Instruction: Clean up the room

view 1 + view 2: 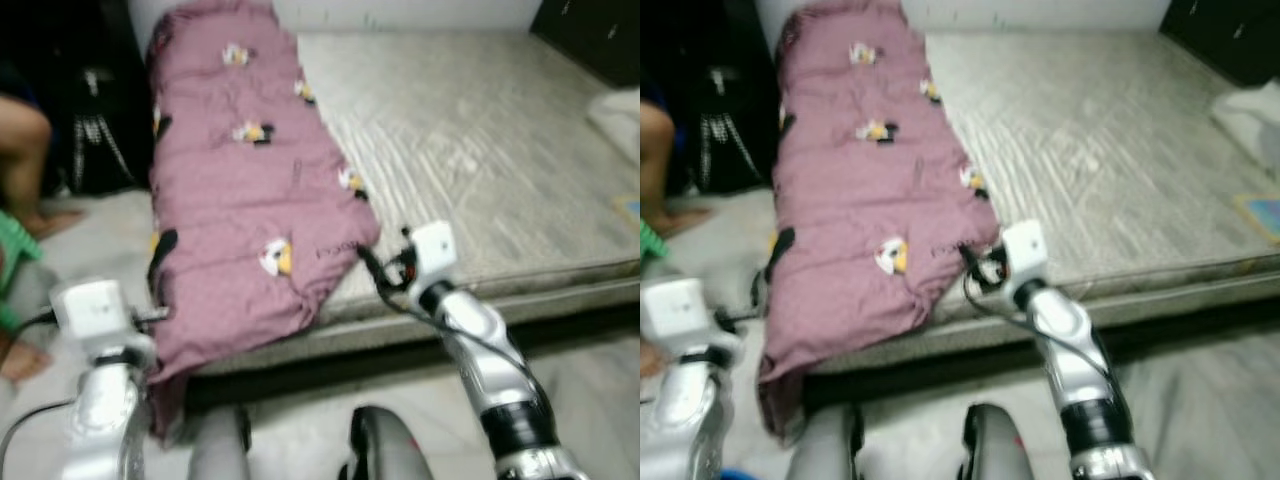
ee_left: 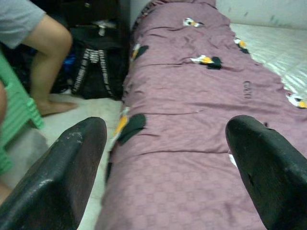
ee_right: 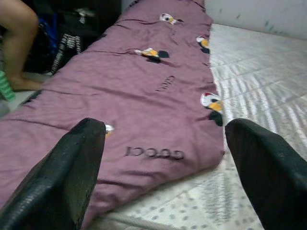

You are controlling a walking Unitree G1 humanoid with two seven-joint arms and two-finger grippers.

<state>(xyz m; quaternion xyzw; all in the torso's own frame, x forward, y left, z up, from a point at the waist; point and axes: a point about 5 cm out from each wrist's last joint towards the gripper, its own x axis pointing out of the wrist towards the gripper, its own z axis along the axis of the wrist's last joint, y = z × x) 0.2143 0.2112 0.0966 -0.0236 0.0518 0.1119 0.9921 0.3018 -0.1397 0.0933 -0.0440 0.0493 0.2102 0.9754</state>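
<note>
Nearest the camera, both silver arms were raised toward the bed. Left gripper [image 2: 165,163] sat at 8 o'clock, by the blanket's hanging corner, fingers [image 2: 67,177] spread wide, grasping nothing. Right gripper [image 3: 165,163] sat at 5 o'clock, over the blanket's near edge, fingers [image 3: 261,172] likewise spread and empty.

Beyond them: one mauve blanket [image 1: 240,190] with small bird-like prints lay lengthwise along the mattress's left side, running from 6 toward 12 o'clock, near corner draping over the edge toward the pale floor [image 1: 590,390]. One bare grey mattress [image 1: 480,150] filled 1 to 3 o'clock.

At 9 o'clock: one person's bare leg [image 2: 48,57], a green item [image 2: 14,120] just beside it; can't tell what it was. Farther, at 10 o'clock, one dark bag [image 2: 96,62] stood on the floor against the bed. Dark furniture [image 1: 590,35] at 2 o'clock.
</note>
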